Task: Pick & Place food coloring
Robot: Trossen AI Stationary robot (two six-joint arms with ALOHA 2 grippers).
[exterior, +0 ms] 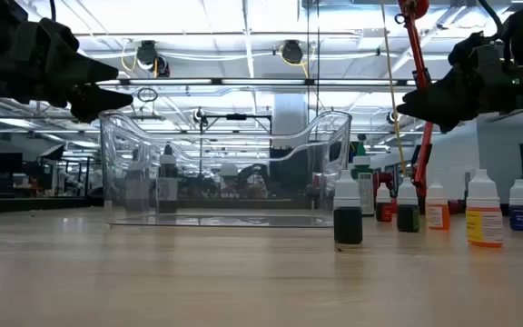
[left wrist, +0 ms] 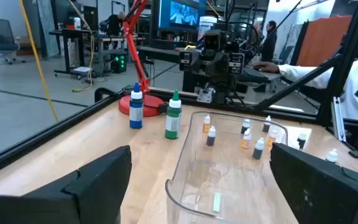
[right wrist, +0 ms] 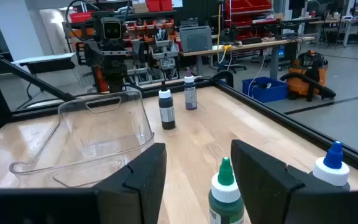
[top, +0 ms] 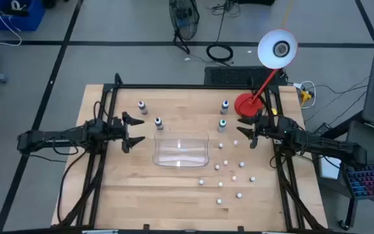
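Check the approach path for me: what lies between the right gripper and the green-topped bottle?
Only bare tabletop separates the right gripper from the green-topped bottle; the high view shows it.

The table (top: pixel 174 188) is seen whole from straight above in the high view, both arms reaching in from the sides; in the low view it is looked across level from the board's surface, close to the clear tray (exterior: pixel 225 168), with the room behind; each wrist view is aimed forward between its own fingers, low over the wood, toward the opposite arm; the tray is shared by all four views; the red lamp base (left wrist: pixel 143 102) is shared by the high and left wrist views.
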